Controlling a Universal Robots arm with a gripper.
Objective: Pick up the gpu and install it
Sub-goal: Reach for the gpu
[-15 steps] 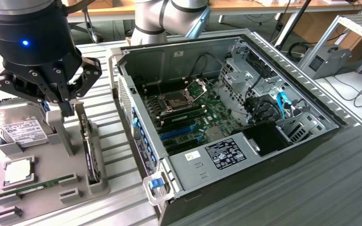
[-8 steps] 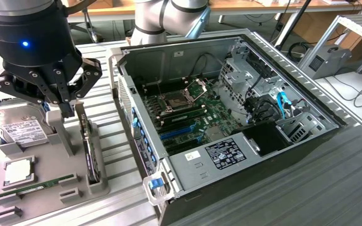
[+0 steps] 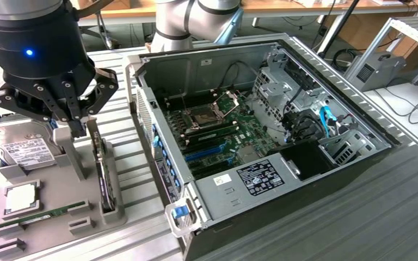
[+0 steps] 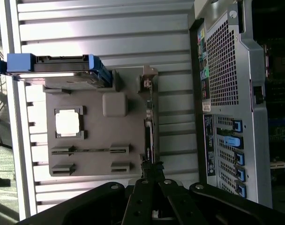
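The gpu (image 3: pixel 106 173) is a slim black card standing edge-on in the slots of a grey holder (image 3: pixel 49 179) on the exterior view's left. In the wrist view the gpu (image 4: pixel 150 133) appears as a thin dark strip along the holder's (image 4: pixel 98 140) side. My gripper (image 3: pixel 79 123) hangs just above the holder, beside the gpu's far end and apart from it. Its fingers are shut together with nothing between them. In the wrist view my gripper (image 4: pixel 152 174) lines up over one end of the card.
The open computer case (image 3: pixel 383 142) lies at the centre, motherboard (image 3: pixel 216 133) and blue slots (image 3: pixel 205 152) exposed. The holder also carries a hard drive (image 3: pixel 24 149), a processor chip (image 3: pixel 22 198) and a green memory stick (image 3: pixel 45 213). The case's rear panel (image 4: pixel 227 93) is close by.
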